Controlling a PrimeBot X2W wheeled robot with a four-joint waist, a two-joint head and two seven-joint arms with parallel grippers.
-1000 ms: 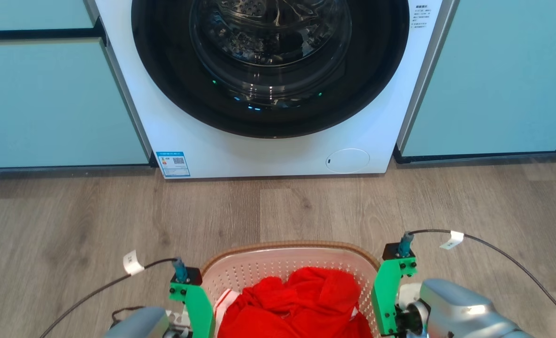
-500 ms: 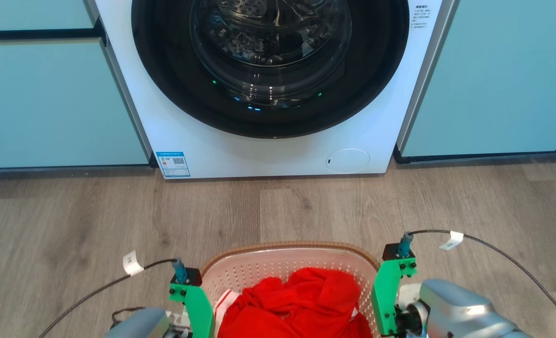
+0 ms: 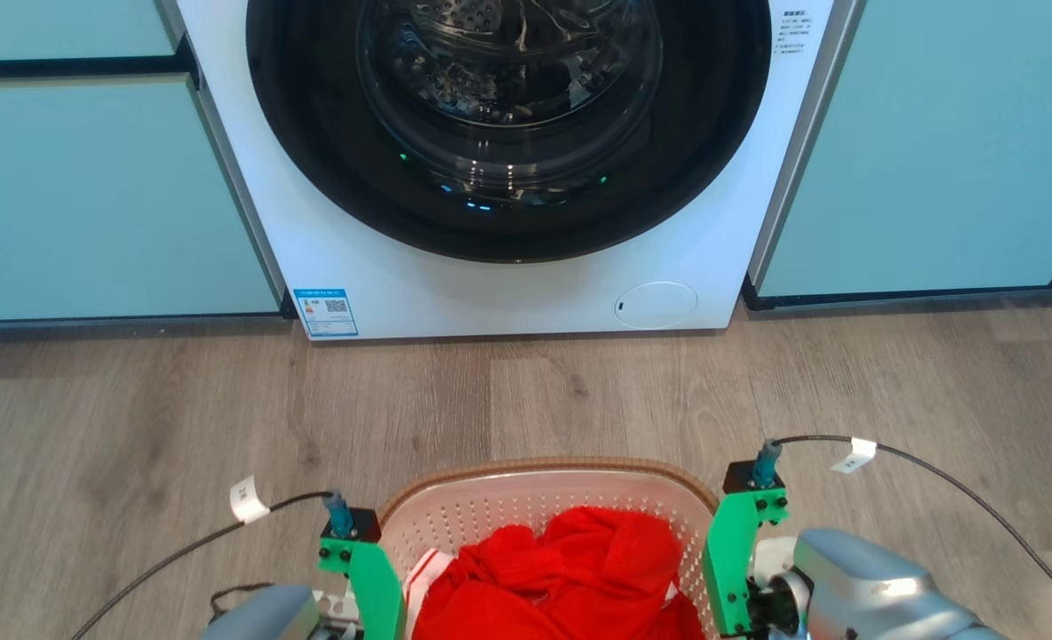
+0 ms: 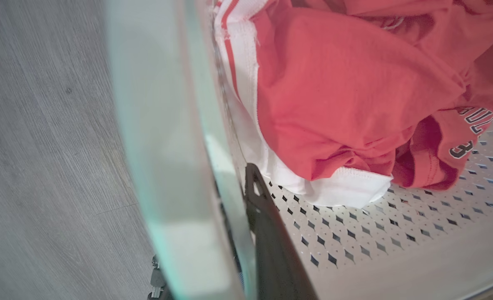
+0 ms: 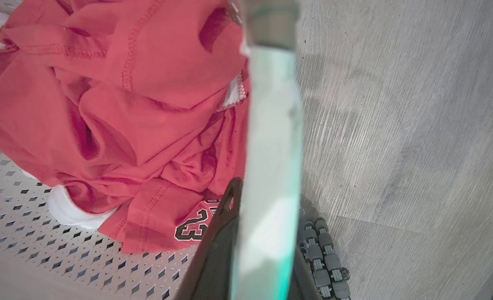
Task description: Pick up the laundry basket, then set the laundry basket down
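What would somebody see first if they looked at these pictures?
Probably the bright red clothes heaped in the laundry basket at the bottom middle of the head view. Next comes the white washing machine straight ahead, with its big round dark door across the top.

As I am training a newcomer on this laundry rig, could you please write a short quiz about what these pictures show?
1. True or false: the crumpled red fabric garment lies inside the white perforated plastic laundry basket with a brown woven-look rim.
2. What stands beyond the basket? A) a white front-loading washing machine with a round dark door B) a chair C) a sink
3. Fill in: the garment's printed number is ___.
Key: 1 true; 2 A; 3 23.
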